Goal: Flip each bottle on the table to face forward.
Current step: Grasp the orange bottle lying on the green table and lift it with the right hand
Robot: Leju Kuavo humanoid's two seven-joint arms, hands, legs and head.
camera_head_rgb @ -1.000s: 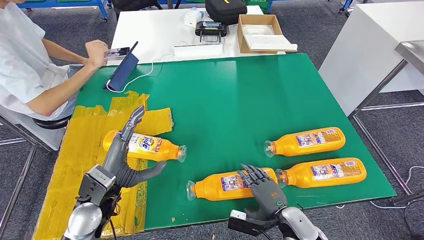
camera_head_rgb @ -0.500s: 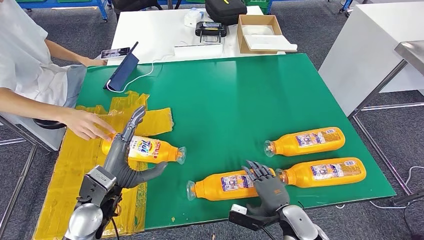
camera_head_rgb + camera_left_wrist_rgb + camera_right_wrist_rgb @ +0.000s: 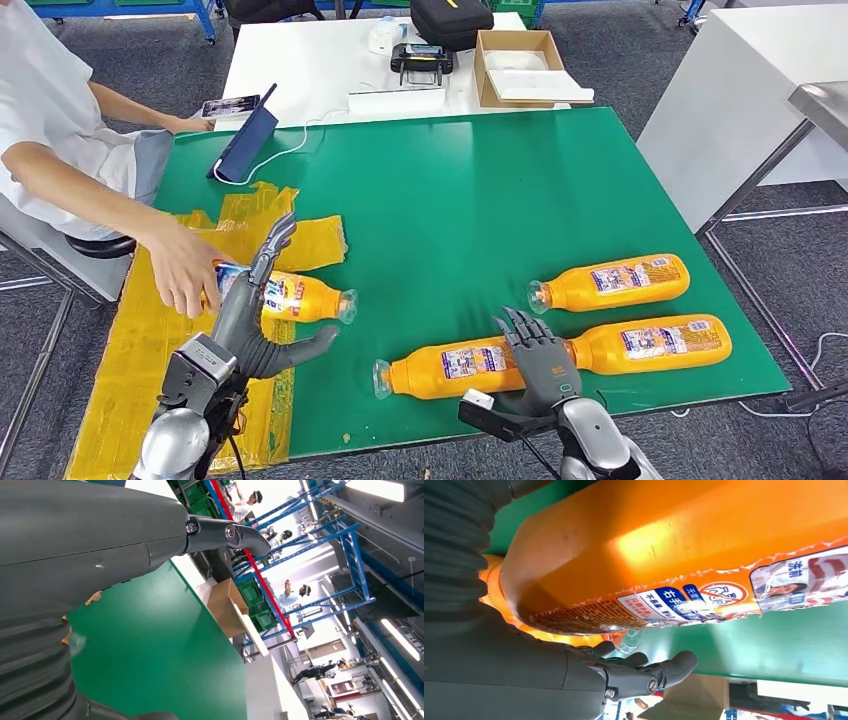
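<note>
Right hand (image 3: 541,362) moves around bottle's base — fingers spread.

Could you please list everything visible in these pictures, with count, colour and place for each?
Bottles: four, orange, lying on their sides; three on the green table's right part, one at its left on the tape.
Table: one, green top.
Tape patch: one, yellow, on the table's left edge.
White table: one, behind the green one.
Cardboard box: one, brown, on the white table.
Black bag: one, on the white table.
Phone: one, on the white table's left edge.
Person's hand: one, on the left bottle.
Left hand: grey, beside that bottle.
Right hand: dark, at the near bottle's base.
</note>
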